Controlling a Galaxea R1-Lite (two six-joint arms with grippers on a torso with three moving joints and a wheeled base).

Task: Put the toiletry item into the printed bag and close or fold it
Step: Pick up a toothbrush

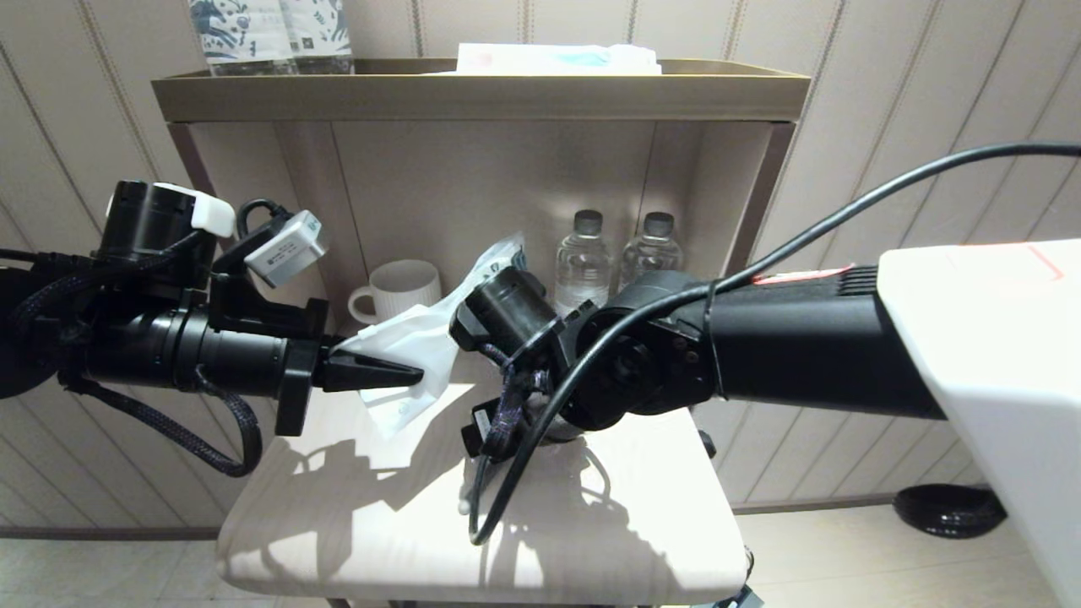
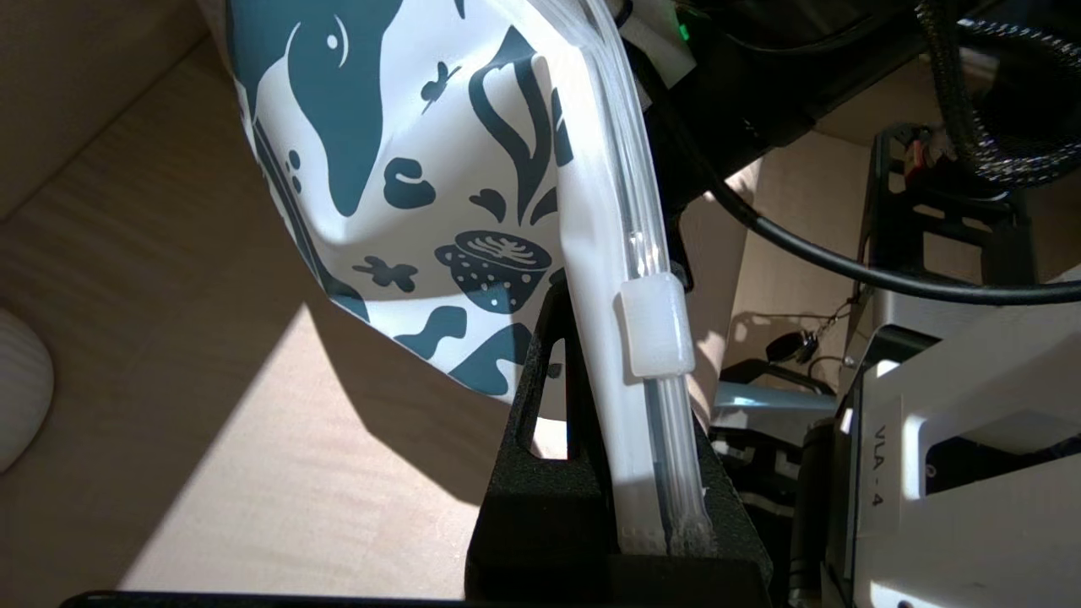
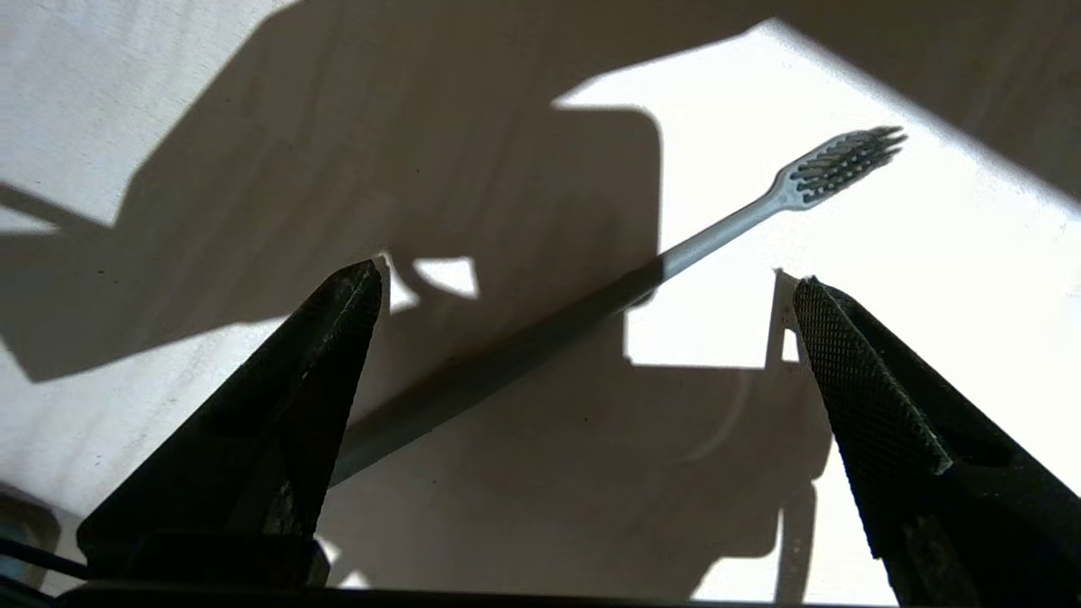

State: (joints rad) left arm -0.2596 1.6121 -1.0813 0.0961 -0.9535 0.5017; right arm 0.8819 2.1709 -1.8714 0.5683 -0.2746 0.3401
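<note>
My left gripper [image 1: 410,372] is shut on the zip edge of the printed bag [image 1: 426,333] and holds it up above the pale table [image 1: 338,523]. In the left wrist view the bag [image 2: 405,169] hangs with its dark blue print facing the camera, and its white zip slider [image 2: 657,329] sits just beyond the left gripper [image 2: 629,363]. The toiletry item, a pale grey toothbrush [image 3: 718,232], lies flat on the table, partly in shadow. My right gripper [image 3: 584,274] hovers over its handle, open, one finger on each side. In the head view the right wrist hides that gripper.
A white ribbed mug [image 1: 397,291] and two water bottles [image 1: 583,253] stand in the alcove behind the table. The brown tray [image 1: 473,93] above carries blue-patterned packages [image 1: 270,34] and a flat white and light-blue packet [image 1: 557,57]. A black cable [image 1: 507,473] dangles over the table.
</note>
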